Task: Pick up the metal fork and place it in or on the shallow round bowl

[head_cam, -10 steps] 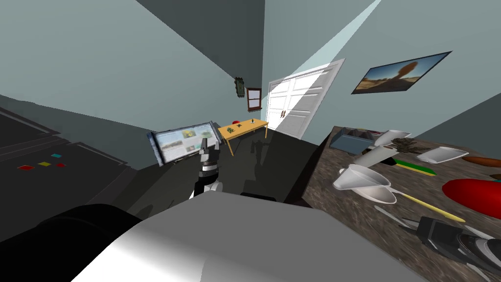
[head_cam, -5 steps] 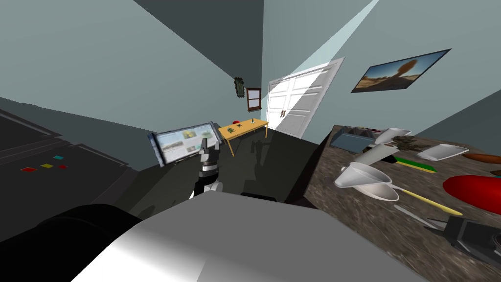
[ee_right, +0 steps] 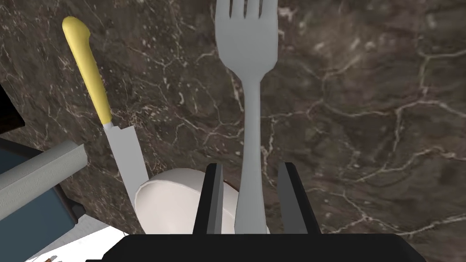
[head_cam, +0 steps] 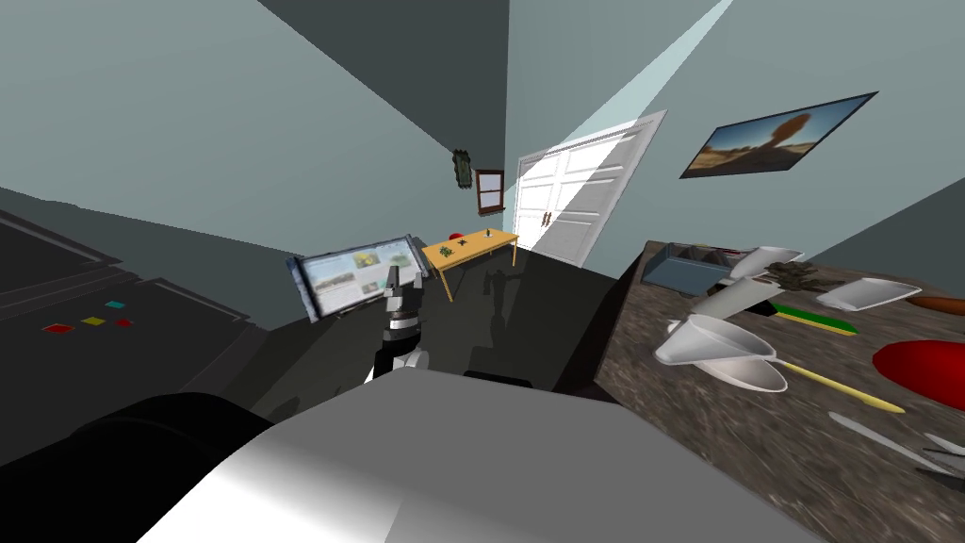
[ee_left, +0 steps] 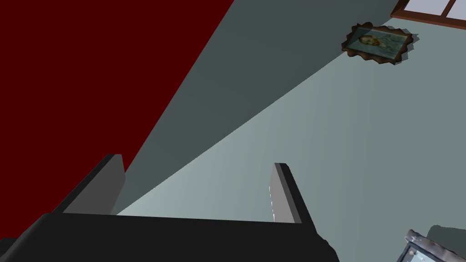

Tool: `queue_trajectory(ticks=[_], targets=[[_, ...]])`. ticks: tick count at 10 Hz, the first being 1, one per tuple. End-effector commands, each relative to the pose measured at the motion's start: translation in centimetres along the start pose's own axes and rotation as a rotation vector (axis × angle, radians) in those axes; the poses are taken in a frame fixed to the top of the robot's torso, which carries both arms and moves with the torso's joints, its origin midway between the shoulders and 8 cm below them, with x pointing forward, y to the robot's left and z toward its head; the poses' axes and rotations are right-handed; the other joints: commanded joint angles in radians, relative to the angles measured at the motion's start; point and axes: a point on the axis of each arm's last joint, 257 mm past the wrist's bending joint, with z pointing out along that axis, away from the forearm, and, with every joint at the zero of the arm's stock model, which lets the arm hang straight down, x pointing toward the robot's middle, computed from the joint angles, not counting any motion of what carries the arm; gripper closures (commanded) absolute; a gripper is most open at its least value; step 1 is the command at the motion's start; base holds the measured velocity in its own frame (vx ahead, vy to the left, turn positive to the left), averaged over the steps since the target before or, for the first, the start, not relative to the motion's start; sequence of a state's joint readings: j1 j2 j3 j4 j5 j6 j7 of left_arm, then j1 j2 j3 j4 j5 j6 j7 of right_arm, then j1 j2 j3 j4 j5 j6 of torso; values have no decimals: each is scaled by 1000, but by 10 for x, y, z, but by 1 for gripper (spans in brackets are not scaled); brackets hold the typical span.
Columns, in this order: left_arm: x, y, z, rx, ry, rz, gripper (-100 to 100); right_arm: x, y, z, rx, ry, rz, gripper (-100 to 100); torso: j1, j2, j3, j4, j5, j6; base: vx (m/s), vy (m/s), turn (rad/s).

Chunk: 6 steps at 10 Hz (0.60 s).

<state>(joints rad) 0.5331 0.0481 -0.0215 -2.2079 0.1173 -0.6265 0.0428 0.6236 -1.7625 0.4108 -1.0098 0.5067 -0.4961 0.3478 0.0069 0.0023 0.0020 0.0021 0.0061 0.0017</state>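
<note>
A grey fork (ee_right: 248, 59) points away from my right gripper (ee_right: 250, 166), whose fingers are shut on its handle above the dark marbled counter (ee_right: 364, 113). In the head view the fork (head_cam: 876, 438) shows near the right edge over the counter (head_cam: 697, 443). The shallow white bowl (head_cam: 721, 353) stands on the counter to the fork's left, and in the right wrist view the bowl (ee_right: 173, 204) lies close beside the fingers. My left gripper (ee_left: 198, 161) is open and holds nothing; it is raised in front of my chest (head_cam: 394, 278).
A yellow-handled knife (ee_right: 98, 104) lies with its blade at the bowl. A grey cylinder (head_cam: 740, 297), a blue-grey box (head_cam: 683, 269), a green strip (head_cam: 815, 320), a white dish (head_cam: 867, 292) and a red object (head_cam: 928, 372) crowd the counter's far side. The counter's edge drops to a dark floor.
My right gripper has carried the fork rightwards, away from the bowl, and its dark body has left the head view. The head view has shifted slightly. My left arm has not moved.
</note>
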Motion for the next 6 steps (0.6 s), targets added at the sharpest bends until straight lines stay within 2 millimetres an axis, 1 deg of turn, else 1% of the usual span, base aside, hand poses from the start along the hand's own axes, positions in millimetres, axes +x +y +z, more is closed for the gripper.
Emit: queue_trajectory(ticks=[1,4,6], targets=[[0,0,0,0,0,0,0,11,-9,-9,8,41,-5,100,0,0,0,0,0,0,31,45,-9],[0,0,0,0,0,0,0,31,-23,-26,18,109,-19,100,0,-1,-1,0,0,-1,37,40,-8],[0,0,0,0,0,0,0,40,-32,-36,23,146,-31,100,1,-1,-1,0,0,-1,34,38,-22]])
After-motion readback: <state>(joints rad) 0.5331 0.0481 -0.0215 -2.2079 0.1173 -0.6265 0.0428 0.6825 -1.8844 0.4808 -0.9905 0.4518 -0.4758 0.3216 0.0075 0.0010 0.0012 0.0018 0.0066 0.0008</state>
